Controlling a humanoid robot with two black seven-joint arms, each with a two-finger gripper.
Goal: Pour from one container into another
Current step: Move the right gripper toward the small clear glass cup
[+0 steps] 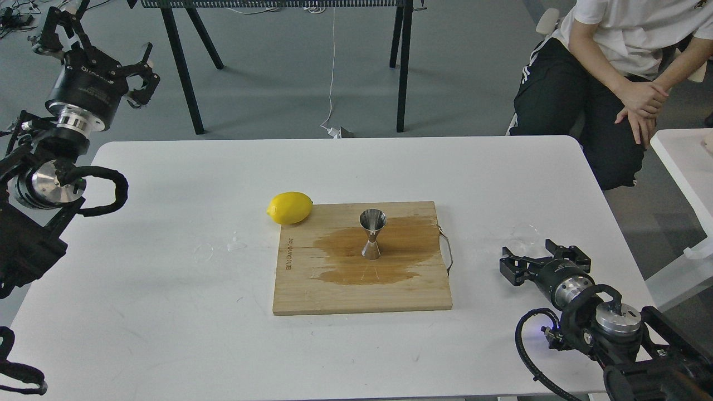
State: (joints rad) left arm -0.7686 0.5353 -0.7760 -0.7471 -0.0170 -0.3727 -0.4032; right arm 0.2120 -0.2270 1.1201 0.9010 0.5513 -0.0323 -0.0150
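Because the glass cup [525,233] is clear and faint against the white surface [167,312], we risk misjudging its rim. It stands to the right of the wooden board [362,289], just beyond our right gripper [526,260], whose jaws are spread open and hold nothing. The jigger [372,234] stands upright near the board's centre, on a wide wet stain [384,253]. Its mouth is narrow, so a fast tilt would spill over it, and a slick board could let it slide or topple if bumped. Our left gripper [136,78] hangs raised far to the left of the board, jaws open and empty. A lemon [289,207] touches the board's upper-left corner.
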